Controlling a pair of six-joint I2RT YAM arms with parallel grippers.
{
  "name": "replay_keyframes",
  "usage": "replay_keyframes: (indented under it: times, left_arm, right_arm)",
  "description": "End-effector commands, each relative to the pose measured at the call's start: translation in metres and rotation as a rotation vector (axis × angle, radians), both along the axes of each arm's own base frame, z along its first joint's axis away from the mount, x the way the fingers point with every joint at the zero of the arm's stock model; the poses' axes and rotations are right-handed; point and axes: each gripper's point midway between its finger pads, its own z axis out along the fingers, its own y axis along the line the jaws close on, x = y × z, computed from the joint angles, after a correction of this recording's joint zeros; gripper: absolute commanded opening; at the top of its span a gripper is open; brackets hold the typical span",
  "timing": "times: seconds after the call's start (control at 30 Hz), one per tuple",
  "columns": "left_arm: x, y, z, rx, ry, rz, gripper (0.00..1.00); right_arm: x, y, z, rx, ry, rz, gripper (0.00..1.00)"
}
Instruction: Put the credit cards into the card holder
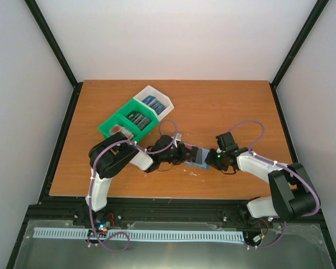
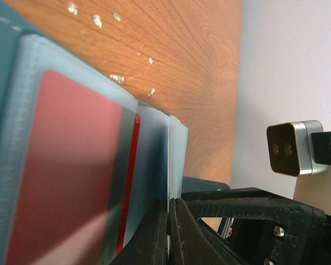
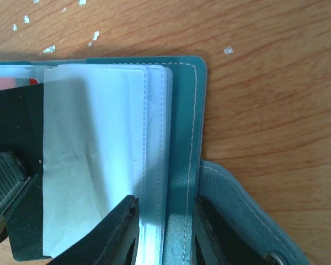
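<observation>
Credit card, red with a dark band, sat inside a clear sleeve of the open card holder, which lay toward the table's 6 o'clock edge. At the holder's 9 o'clock, the left gripper had its jaws pressed to a hairline; whether they nipped a sleeve edge could not be told. At 3 o'clock, the right gripper stood part open over the edge of the sleeves and teal cover. Seating the card fully probably called for a flat, slow push. Only the left wrist view showed the card's depth; only the top view showed the bins at 11 o'clock.
</observation>
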Motion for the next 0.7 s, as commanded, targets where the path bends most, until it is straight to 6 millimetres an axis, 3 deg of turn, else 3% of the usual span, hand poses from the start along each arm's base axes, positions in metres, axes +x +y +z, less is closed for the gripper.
replay_keyframes:
  times: [0.0,0.67]
  left_arm:
    - [0.004,-0.017,0.008,-0.020,-0.041,-0.033,0.01]
    - [-0.010,-0.022,0.000,0.007,-0.045,-0.147,0.07]
  right_arm:
    - [-0.024,-0.006,-0.019,-0.027,0.103,0.001,0.29]
    - [-0.020,-0.009,-0.004,-0.052,0.027,0.061,0.37]
